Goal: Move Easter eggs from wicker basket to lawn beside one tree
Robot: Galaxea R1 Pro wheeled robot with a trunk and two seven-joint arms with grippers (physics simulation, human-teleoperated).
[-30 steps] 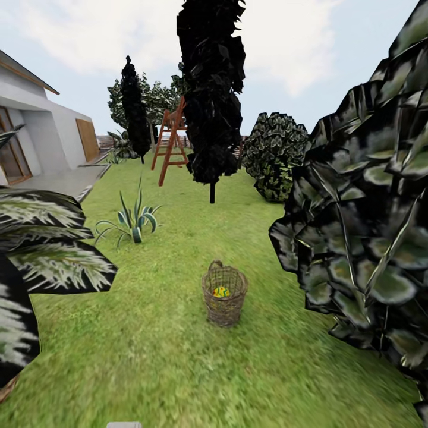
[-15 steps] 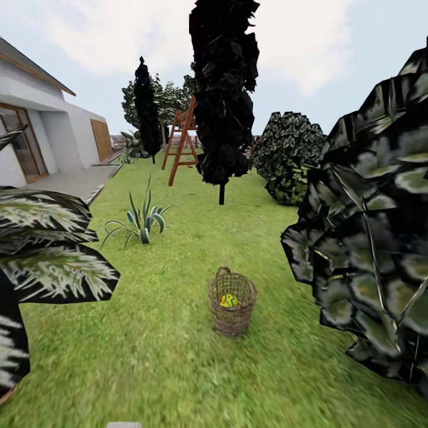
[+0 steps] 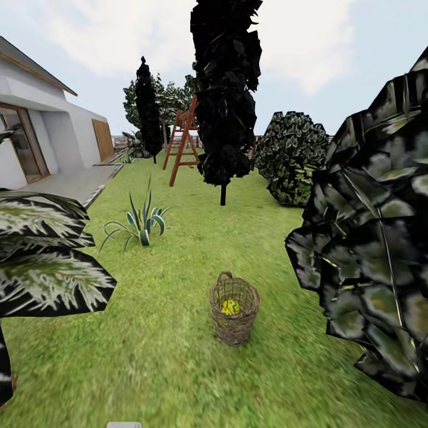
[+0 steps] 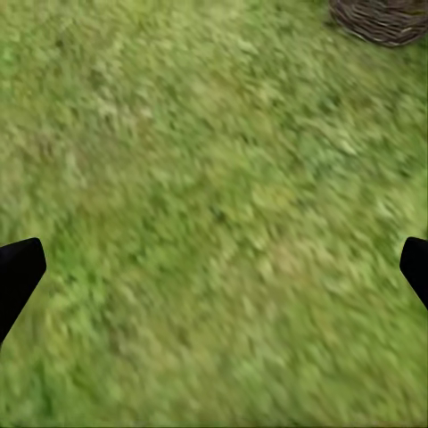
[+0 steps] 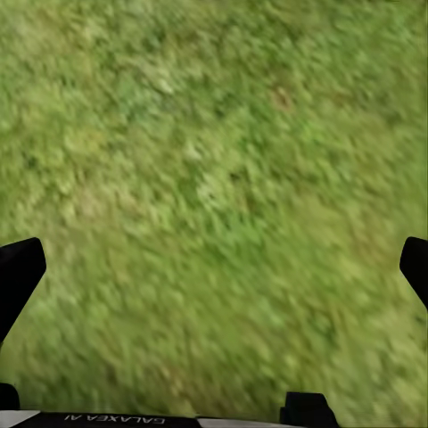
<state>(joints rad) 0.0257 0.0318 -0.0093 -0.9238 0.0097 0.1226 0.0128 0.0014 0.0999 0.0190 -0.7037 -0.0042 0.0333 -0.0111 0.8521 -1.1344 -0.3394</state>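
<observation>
Wicker basket [image 3: 234, 309]: stands upright on the lawn [image 3: 148, 333], a little right of centre in the head view, its arched handle at the far rim. A part of its woven wall also shows at one edge of the left wrist view.
Easter eggs [image 3: 230, 307]: a yellow egg with coloured markings lies inside the basket; how many eggs lie there cannot be told.
Left gripper [image 4: 214, 272]: both dark fingertips sit at opposite edges of the left wrist view, spread wide, with nothing between them but blurred grass.
Right gripper [image 5: 214, 272]: its fingertips likewise stand far apart over bare grass, holding nothing.
Tree [image 3: 374, 238]: a dense crown of dark blocky leaves with pale green specks, right of the basket and close to the camera.
Black-leaved tree [image 3: 224, 89]: tall, on a thin dark trunk, beyond the basket.
Spiky plant [image 3: 139, 223]: low, on the grass left of the basket and farther off.
Playset [image 3: 184, 139]: reddish-brown frame, far behind.
House [image 3: 41, 131]: white, at the left edge of the garden.
</observation>
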